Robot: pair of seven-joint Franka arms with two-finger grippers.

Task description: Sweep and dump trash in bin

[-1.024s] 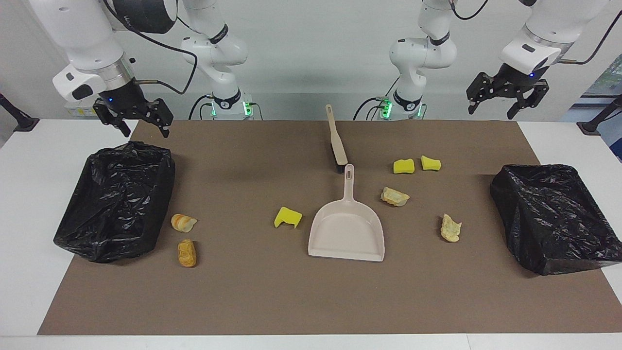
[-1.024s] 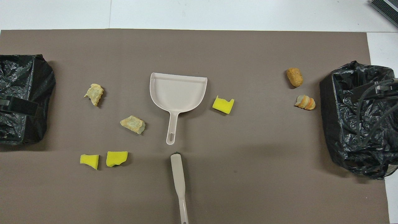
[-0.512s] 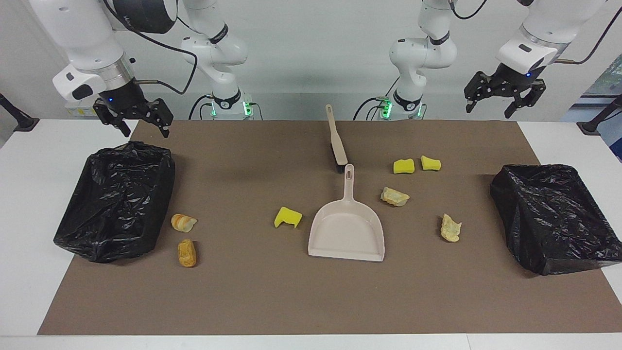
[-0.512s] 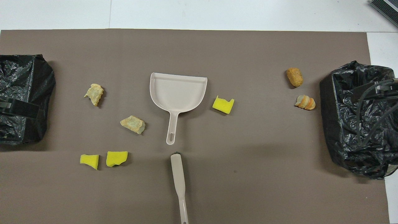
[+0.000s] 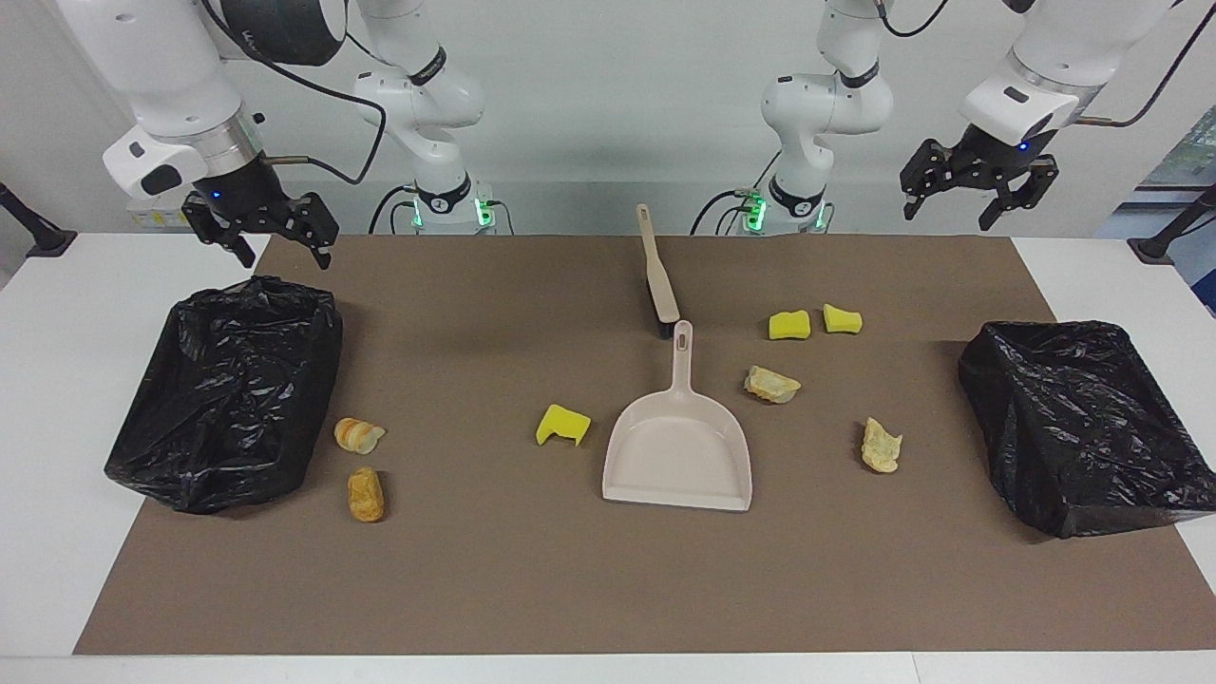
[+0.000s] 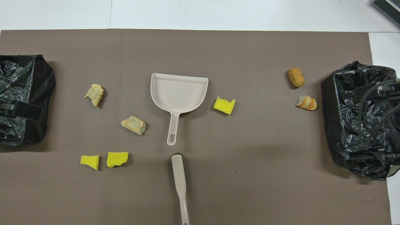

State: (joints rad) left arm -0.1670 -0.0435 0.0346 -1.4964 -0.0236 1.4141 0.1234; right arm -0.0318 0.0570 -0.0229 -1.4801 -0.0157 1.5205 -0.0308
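Observation:
Trash lies scattered on the brown mat: yellow sponge chunks point(image 5: 562, 424) point(image 5: 789, 325) point(image 5: 842, 318) and tan bread-like lumps point(image 5: 770, 384) point(image 5: 881, 446) point(image 5: 359, 435) point(image 5: 366, 494). A bin lined with a black bag stands at each end of the table point(image 5: 233, 389) point(image 5: 1073, 423). My right gripper point(image 5: 283, 249) hangs open and holds nothing, over the mat's corner beside the bin at its end. High over the mat's other corner near the robots, my left gripper point(image 5: 961, 201) is open, with nothing in it.
A beige dustpan point(image 5: 679, 446) lies mid-mat, its handle toward the robots. A beige brush point(image 5: 657, 271) lies just nearer to the robots, in line with that handle. White table point(image 5: 57, 399) borders the mat. A cable point(image 6: 372, 106) hangs over one bin in the overhead view.
My left gripper has drifted a little toward the table's middle. The right gripper and all the things on the mat have stayed put.

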